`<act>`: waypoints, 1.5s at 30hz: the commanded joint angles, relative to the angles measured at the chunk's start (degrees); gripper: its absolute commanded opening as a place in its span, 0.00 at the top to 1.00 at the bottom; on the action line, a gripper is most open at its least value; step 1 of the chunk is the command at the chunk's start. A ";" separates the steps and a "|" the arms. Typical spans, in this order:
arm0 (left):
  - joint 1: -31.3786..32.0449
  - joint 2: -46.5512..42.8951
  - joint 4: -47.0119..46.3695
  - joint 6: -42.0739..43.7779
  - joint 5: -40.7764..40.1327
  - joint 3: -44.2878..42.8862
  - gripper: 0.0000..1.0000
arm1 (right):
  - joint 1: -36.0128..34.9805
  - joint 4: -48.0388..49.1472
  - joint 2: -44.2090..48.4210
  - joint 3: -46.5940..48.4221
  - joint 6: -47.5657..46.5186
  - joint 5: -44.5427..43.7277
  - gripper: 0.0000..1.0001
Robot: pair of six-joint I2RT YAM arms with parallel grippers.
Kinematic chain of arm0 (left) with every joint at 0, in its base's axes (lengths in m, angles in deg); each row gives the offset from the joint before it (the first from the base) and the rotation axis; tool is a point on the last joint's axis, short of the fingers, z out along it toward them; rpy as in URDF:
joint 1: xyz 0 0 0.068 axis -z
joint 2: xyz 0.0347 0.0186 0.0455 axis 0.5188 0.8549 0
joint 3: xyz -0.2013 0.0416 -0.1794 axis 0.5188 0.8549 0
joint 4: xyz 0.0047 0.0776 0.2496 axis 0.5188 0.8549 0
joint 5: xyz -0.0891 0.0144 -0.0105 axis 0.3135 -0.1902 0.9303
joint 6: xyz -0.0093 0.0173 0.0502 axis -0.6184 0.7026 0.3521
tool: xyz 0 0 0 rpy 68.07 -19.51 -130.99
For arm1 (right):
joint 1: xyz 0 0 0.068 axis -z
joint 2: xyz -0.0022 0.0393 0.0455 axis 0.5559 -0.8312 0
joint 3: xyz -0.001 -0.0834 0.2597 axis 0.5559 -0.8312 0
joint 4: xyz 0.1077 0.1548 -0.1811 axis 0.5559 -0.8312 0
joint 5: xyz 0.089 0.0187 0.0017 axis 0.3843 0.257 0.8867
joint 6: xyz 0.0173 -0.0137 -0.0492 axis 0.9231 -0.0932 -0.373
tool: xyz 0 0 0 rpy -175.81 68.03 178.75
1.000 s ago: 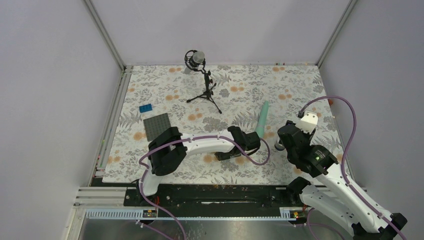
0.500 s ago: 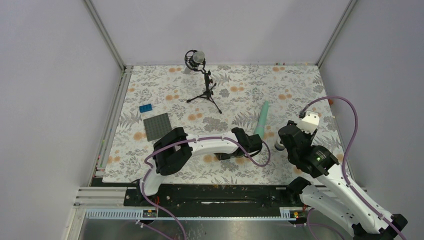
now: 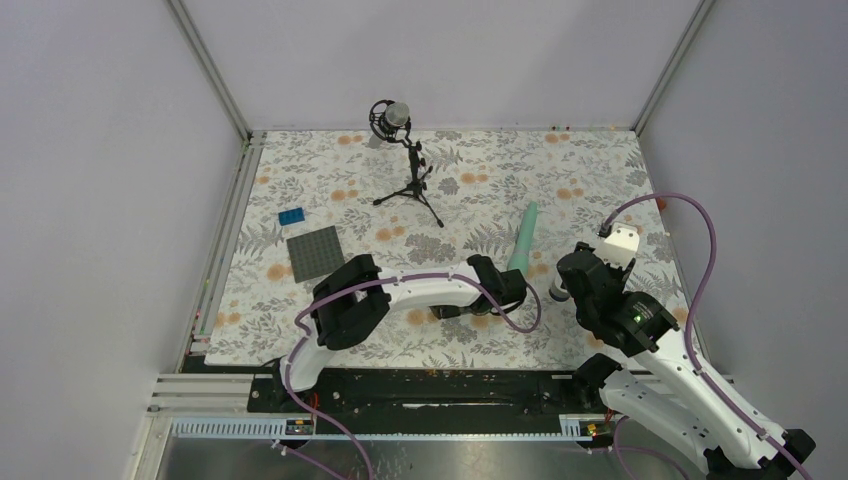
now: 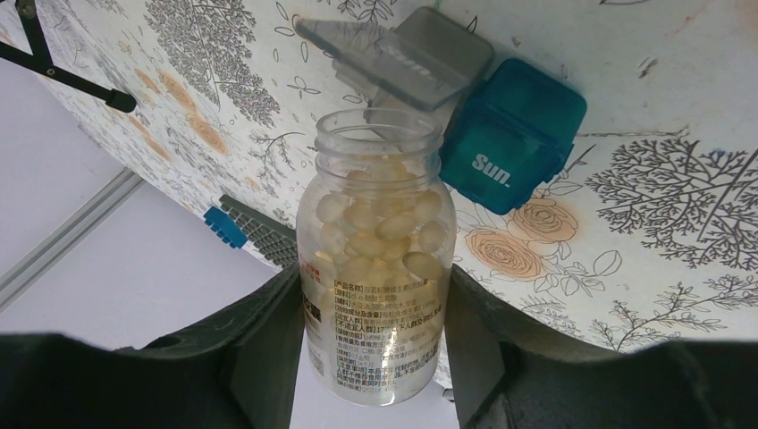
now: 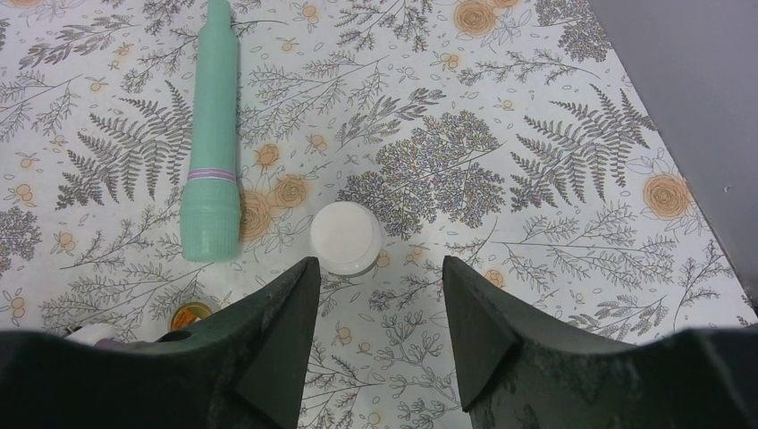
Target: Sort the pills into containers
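Note:
My left gripper (image 4: 371, 286) is shut on a small clear glass jar (image 4: 375, 295) of pale amber pills (image 4: 380, 223). The jar's open mouth points at a grey box (image 4: 420, 49) whose lid stands open. A teal box (image 4: 509, 134) marked "Sun." sits right beside it. In the top view the left gripper (image 3: 497, 290) is at mid-table, just below the long mint-green strip (image 3: 524, 238). My right gripper (image 5: 375, 277) hangs open over the cloth with nothing between its fingers. The mint-green strip (image 5: 212, 134) lies ahead of it to the left.
A white round cap (image 5: 344, 237) lies just ahead of the right fingers. A microphone on a small tripod (image 3: 405, 165) stands at the back. A dark grey studded plate (image 3: 316, 252) and a blue brick (image 3: 292, 216) lie at the left.
The left arm's elbow has swung a little to the right, and its gripper with the jar has shifted slightly. The right arm has stayed still.

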 commanded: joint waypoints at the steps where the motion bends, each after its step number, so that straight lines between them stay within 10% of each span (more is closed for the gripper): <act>1: 0.35 0.84 2.93 -0.97 -2.97 -3.94 1.00 | 0.51 -0.02 0.16 0.67 0.66 -2.32 0.40; 17: 0.38 1.11 3.00 -1.97 -3.18 -3.36 1.00 | 0.49 0.03 0.15 0.61 0.65 -2.01 0.39; 45: -1.04 -23.03 -21.08 -3.59 5.09 16.07 1.00 | 0.50 0.61 0.73 1.07 0.95 1.11 0.38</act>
